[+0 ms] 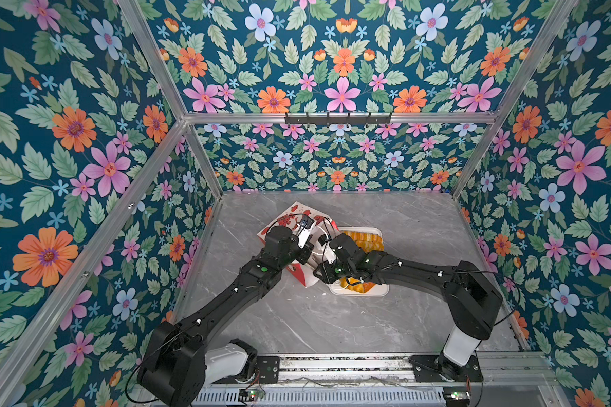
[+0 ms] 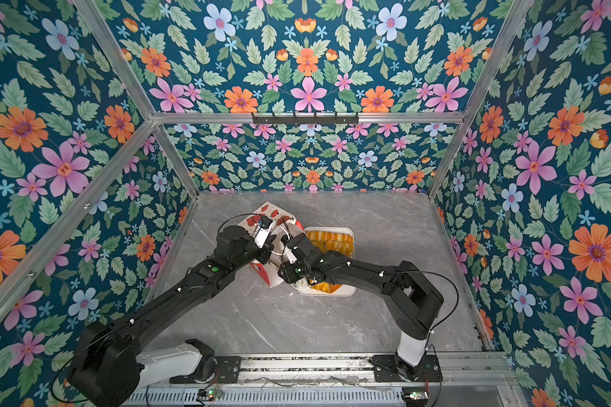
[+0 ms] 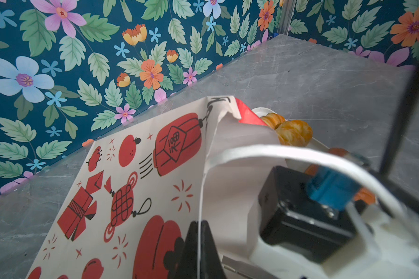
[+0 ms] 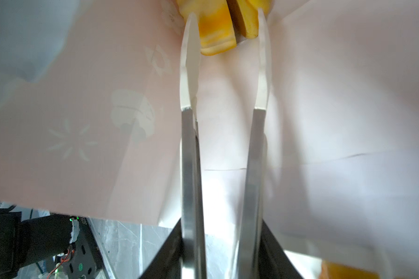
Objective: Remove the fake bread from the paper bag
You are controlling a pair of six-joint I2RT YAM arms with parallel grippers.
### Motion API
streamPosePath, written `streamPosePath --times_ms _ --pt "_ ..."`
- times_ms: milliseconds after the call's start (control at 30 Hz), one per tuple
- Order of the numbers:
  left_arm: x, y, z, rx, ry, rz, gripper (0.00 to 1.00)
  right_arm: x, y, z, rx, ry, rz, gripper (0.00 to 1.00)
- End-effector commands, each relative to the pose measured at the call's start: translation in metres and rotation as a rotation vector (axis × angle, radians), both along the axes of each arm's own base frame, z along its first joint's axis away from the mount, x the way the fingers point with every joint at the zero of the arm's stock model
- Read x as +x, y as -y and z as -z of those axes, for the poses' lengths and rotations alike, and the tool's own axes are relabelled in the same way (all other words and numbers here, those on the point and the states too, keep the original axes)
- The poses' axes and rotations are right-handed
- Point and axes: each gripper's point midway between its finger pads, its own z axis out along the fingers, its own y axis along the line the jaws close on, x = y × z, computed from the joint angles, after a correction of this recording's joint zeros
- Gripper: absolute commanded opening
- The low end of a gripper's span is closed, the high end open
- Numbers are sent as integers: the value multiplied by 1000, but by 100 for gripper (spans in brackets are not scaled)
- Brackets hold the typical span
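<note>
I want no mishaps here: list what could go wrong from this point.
1. The right gripper straddles only the end of the fake bread; it may slip free.
2. The cord handle arcs over that arm's wrist and could snag on withdrawal.
3. The left gripper pinches just the edge of the paper bag; a tug might tear it.
</note>
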Motion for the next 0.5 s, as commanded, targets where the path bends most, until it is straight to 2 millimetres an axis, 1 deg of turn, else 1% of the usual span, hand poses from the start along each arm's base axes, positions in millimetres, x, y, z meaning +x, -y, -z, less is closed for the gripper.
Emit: streamPosePath --times_ms 0,167,267,467 --pt "1 4 -11 -21 25 14 0 1 1 0 -42 38 -29 41" --pt "2 4 -12 -24 23 15 0 6 -6 -7 -99 84 -33 41" --pt "2 4 -13 -25 24 14 0 11 -10 -7 -115 88 -31 40" --pt "1 6 -13 -29 22 21 0 20 -7 -4 -177 109 -11 40"
